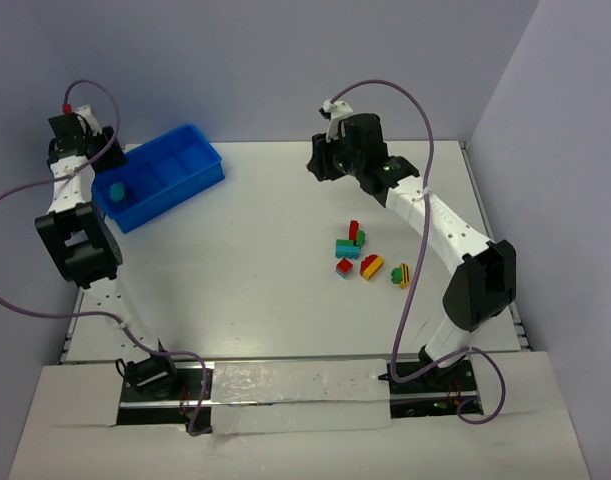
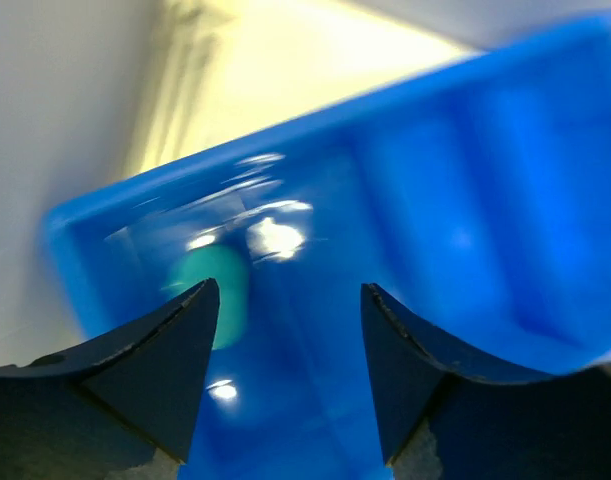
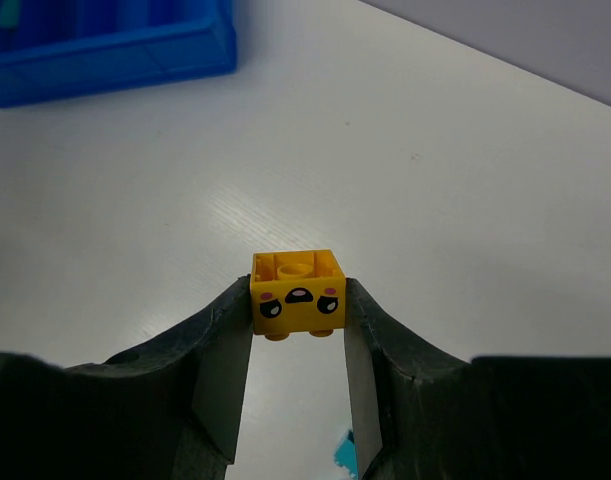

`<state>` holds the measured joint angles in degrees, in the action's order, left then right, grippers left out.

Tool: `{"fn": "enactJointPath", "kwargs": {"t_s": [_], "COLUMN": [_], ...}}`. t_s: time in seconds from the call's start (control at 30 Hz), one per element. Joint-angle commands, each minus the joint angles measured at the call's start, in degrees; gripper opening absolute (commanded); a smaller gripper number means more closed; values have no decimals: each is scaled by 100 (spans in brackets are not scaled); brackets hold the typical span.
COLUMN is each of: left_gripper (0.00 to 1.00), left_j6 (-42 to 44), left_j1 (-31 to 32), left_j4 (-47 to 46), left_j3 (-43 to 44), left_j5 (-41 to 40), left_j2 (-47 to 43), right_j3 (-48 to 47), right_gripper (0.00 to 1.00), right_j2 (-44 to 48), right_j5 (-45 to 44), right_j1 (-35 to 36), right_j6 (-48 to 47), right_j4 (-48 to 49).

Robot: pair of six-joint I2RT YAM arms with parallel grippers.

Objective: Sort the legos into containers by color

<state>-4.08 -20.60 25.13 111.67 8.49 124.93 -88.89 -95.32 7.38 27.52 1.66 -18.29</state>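
blue bin point(image 1: 180, 198): 1 | teal brick point(image 1: 116, 189) in bin: 1 | held yellow face brick point(image 3: 296, 292): 1 | loose bricks point(image 1: 371, 266) at right: about 6

My top camera looks steeply down from above and behind the arm bases point(image 1: 145, 372), which sit along its bottom edge, and takes in the whole table point(image 1: 285, 250) from far off. The left wrist camera points down past its own fingers point(image 2: 135, 390) into the blue bin point(image 2: 485, 200), so close it blurs. The right wrist camera looks low across the table point(image 3: 435, 180). The yellow brick point(image 3: 297, 292) is close at lower centre and the bin point(image 3: 115, 60) is at upper left. All three views share that bin point(image 1: 180, 198).
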Motion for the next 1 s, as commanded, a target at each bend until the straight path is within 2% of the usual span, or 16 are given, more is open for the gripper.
{"fn": "enactJointPath", "kwargs": {"t_s": [0.0, 0.03, 0.07, 0.13, 0.27, 0.33, 0.47, 0.57, 0.63, 0.97], "left_gripper": [70, 71, 71, 72, 72, 71, 70, 69, 69, 68], "left_j6": [145, 56, -50, -115, 186, 671, 1143, 1414, 1527, 2108], "left_j1": [178, 222, 395, 848, 1677, 2107, 2852, 3166, 3268, 3842], "left_j4": [-466, -564, -677, -857, -1564, -1956, -2482, -2939, -3105, -3104], "left_j3": [-106, -185, -311, -592, -1567, -2259, -2879, -3199, -3312, -3328], "left_j5": [2719, 2845, 3282, 3651, 4062, 4026, 3936, 4028, 4135, 4235], "left_j2": [-1223, -1276, -1495, -1868, -2671, -3047, -3538, -3682, -3766, -3933], "right_j3": [-651, -716, -783, -826, -805, -818, -820, -729, -657, -528], "right_gripper": [0, 0, 0, 0, 0, 0, 0, 0, 0, 0], "right_j2": [-101, -153, -223, -345, -600, -677, -817, -893, -918, -795], "right_j5": [1078, 1202, 1680, 2385, 3733, 3976, 4318, 4766, 5204, 5480], "right_j1": [-138, -174, -237, -352, -541, -582, -662, -695, -677, -598], "right_j6": [787, 974, 1287, 1834, 2916, 3273, 3818, 4163, 4394, 4184], "right_j4": [12, 38, 120, 350, 1219, 1489, 1836, 2671, 3067, 2993]}}
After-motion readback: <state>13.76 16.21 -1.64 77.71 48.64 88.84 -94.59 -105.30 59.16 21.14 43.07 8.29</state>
